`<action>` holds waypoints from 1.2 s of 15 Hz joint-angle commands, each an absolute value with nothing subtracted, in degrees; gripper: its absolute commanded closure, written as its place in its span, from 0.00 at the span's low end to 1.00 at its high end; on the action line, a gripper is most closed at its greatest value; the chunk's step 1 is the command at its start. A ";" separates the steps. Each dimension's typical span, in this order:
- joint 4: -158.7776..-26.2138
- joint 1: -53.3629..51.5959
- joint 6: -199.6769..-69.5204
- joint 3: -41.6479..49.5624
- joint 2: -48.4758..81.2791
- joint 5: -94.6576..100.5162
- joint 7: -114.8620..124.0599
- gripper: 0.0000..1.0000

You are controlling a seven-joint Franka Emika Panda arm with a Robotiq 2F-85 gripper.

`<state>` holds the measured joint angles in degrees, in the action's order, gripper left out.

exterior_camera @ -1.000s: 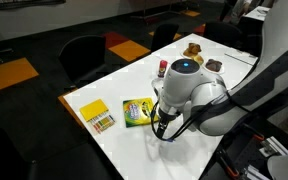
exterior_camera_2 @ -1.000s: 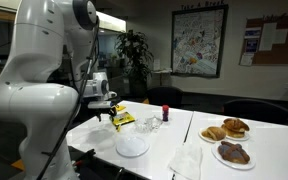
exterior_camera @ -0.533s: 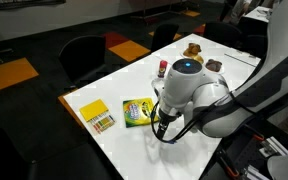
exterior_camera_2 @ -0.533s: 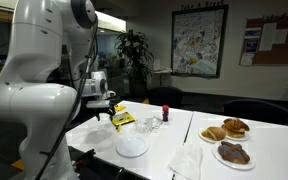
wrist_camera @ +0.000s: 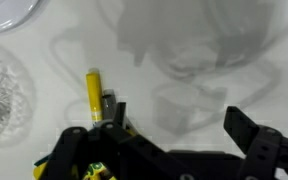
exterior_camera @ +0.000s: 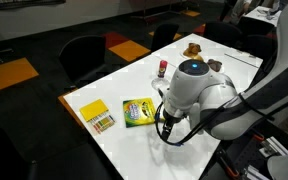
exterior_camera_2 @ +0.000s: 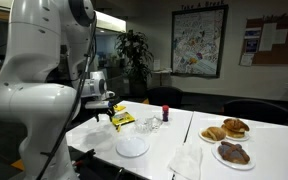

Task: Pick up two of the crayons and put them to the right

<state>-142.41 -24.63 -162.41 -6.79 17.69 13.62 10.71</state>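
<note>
Gripper (wrist_camera: 174, 118): jaws spread wide and empty. Only bare white tabletop shows in the gap in the wrist view. It hangs low over the table (exterior_camera: 124, 85), near the long edge on the arm's side.
Yellow crayon (wrist_camera: 93, 92): flat on the table, just outside one finger (wrist_camera: 112, 112), not between the jaws. Its near end is hidden behind that finger, but the finger is above it, not touching.
Crayon box (exterior_camera: 136, 112): green and yellow, flat, inward from the edges, just beside the gripper toward the table's short end.
Yellow flat piece (exterior_camera: 92, 110): close to a corner of that short end. Small coloured sticks lie along one side, too small to name.
Glass dish (wrist_camera: 2, 95): clear, near the crayon but apart from it.
Red-capped bottle (exterior_camera: 163, 68): upright, mid-table, well beyond the gripper.
Change since a second ago: the arm's blue-capped joint (exterior_camera: 192, 70) has slid slightly away from the crayon box in an exterior view, and the gripper with it. The jaws are as wide as before. Crayon box, yellow flat piece and bottle lie where they were.
</note>
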 commanded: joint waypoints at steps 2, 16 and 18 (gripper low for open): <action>-148.63 -24.28 -167.84 -5.02 13.90 17.44 13.13 0.00; -150.47 -3.20 -173.52 -17.28 20.42 6.58 -13.50 0.00; -149.70 -2.39 -173.22 -16.47 20.95 7.95 -15.64 0.00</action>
